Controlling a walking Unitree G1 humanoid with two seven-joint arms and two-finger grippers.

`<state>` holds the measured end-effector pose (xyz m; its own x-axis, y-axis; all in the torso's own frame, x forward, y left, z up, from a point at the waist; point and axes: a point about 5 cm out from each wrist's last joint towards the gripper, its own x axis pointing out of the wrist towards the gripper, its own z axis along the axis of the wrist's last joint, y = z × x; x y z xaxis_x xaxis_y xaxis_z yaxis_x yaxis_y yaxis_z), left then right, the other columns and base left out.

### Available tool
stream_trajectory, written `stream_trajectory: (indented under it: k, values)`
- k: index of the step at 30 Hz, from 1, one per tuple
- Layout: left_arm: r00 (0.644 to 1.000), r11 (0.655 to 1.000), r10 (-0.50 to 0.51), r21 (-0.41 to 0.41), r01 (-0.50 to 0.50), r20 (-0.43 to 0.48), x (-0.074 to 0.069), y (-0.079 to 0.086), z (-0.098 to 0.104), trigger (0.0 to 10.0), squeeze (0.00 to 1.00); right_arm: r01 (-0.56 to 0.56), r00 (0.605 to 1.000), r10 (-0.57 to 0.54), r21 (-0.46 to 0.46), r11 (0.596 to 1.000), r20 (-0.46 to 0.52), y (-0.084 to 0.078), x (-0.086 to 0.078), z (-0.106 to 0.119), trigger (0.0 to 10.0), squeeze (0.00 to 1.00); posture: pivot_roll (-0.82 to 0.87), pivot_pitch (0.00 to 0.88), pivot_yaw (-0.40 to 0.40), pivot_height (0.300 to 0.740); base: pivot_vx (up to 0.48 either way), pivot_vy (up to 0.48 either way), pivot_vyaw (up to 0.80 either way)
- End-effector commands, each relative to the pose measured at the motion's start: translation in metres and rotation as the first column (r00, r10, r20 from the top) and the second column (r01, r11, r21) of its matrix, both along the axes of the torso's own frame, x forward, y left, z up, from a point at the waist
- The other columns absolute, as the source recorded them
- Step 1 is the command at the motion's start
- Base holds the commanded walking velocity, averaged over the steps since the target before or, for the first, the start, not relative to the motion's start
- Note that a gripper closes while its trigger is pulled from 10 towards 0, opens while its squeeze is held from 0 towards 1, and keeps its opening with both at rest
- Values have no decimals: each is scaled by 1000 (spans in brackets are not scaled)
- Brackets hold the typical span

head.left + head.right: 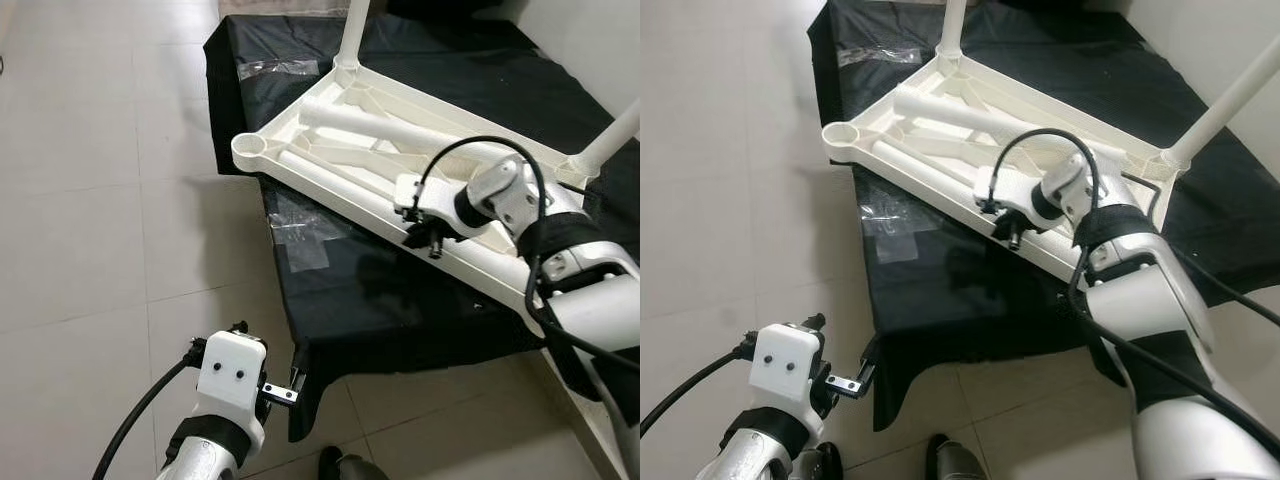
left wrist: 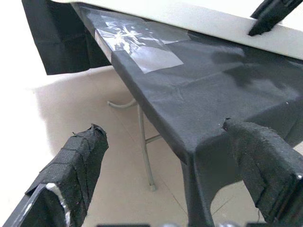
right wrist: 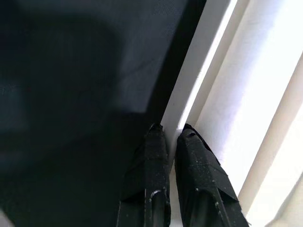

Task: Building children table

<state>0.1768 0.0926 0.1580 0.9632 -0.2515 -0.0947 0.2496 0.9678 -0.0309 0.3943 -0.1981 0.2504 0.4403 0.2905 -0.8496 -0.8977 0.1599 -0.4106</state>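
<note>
A white plastic children's table (image 1: 330,190) lies upside down on a black-clothed work table (image 1: 370,300). Two legs (image 1: 352,30) (image 1: 615,140) stand fitted at its far corners. The near left corner socket (image 1: 250,148) is empty, and loose white legs (image 1: 390,128) lie inside the frame. My right gripper (image 3: 171,130) is shut on the near rim (image 3: 189,94) of the white table, also seen from above (image 1: 418,238). My left gripper (image 2: 163,130) hangs open low beside the work table's near corner, holding nothing.
Strips of clear tape stick on the black cloth. A metal folding leg (image 2: 144,151) stands under the work table. Tiled floor (image 1: 100,250) spreads to the left. A pale wall (image 1: 590,40) runs along the right.
</note>
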Motion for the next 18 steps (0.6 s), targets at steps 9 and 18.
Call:
stream_trajectory:
  k: [9,18]
  values:
    - [999,1000,-8,5,8,-35,-1,0,-8,10000,0,-139,976,81,-289,947,-204,-25,-18,-51,0,0,63,303,-117,740,0,0,0]
    - [999,1000,-6,6,6,-37,0,0,-9,10000,0,-113,984,79,-217,970,-158,-18,-14,-49,10000,0,64,302,-115,740,0,0,0]
